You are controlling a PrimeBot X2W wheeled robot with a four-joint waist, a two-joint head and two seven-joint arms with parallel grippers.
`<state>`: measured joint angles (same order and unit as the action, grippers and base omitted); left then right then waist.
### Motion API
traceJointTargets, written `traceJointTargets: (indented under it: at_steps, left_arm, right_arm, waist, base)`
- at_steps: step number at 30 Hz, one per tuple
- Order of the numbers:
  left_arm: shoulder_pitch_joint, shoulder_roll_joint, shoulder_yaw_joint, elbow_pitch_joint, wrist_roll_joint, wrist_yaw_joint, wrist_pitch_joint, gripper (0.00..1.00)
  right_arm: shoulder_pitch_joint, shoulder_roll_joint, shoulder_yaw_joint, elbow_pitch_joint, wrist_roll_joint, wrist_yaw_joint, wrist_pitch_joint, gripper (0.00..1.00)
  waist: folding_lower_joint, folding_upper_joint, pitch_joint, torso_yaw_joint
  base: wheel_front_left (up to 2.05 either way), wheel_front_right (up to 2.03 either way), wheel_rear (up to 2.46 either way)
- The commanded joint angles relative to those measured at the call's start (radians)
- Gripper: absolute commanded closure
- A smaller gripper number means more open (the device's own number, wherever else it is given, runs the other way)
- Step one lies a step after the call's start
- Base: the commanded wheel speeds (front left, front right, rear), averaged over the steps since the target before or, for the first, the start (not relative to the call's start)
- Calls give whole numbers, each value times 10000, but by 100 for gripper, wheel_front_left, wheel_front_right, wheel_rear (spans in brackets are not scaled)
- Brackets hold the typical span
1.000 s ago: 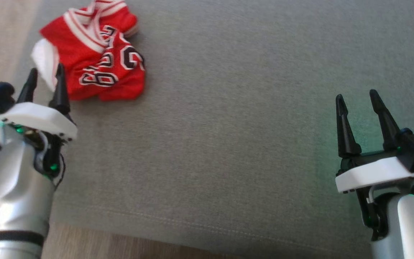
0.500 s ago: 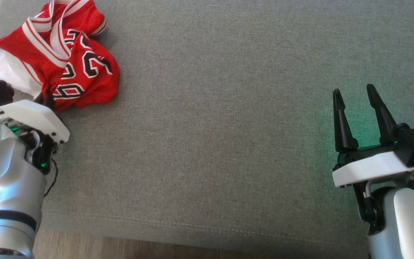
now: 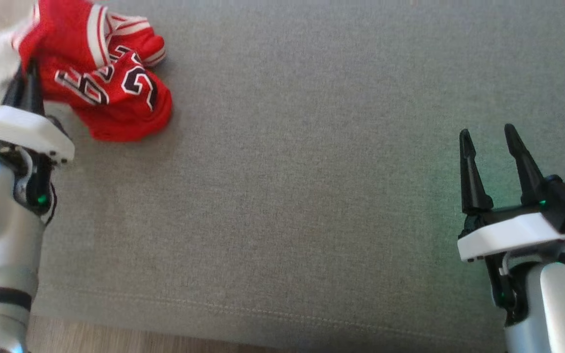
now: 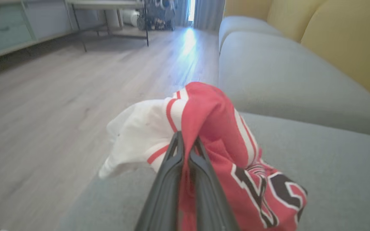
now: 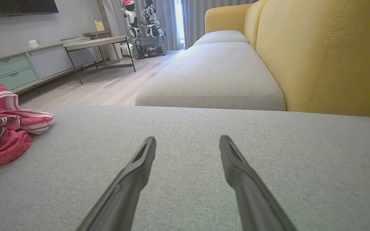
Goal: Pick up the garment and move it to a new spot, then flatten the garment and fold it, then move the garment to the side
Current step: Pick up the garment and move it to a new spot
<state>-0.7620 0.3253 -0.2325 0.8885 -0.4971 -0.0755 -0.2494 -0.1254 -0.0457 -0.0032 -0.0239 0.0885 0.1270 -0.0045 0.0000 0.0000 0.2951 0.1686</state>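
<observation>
The left gripper (image 4: 187,142), at the cushion's (image 3: 312,171) far left corner, has its fingers pinched together on a fold of the jersey (image 3: 111,88), where the red cloth meets the white. The jersey lies in a crumpled heap on that same corner. Its white part reaches past the cushion's left edge, and the numbered part rests on the cushion. It looks light, thin and limp, so it should lift easily but will drape and bunch. A pinch on one fold may carry only one layer, leaving the rest to trail. For flattening, the striped hems or shoulder edges look like better holds. The right gripper (image 3: 486,130) hovers over the cushion's right side, about midway between its front seam and far edge, fingers spread wide and holding nothing.
</observation>
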Motion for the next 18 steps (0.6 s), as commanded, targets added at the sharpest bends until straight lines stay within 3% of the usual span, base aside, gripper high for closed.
traceJointTargets:
  at_steps: [1,9,18]
  left_arm:
    - [190,620,515,-656,149,131,-119,100]
    - [2604,457,1362,-4034,1115,678,-122,100]
    - [5321,162,1145,-6861,1465,1392,192,100]
  right_arm:
    - [13,-45,223,-298,118,37,-77,0]
    - [575,-45,195,-75,455,37,-200,0]
    - [1275,-45,293,-6,819,37,-213,0]
  waist:
    - [0,0,-266,18]
    - [0,0,-1437,-148]
    - [0,0,-2484,-637]
  base:
    - [0,0,0]
    - [0,0,0]
    - [0,0,0]
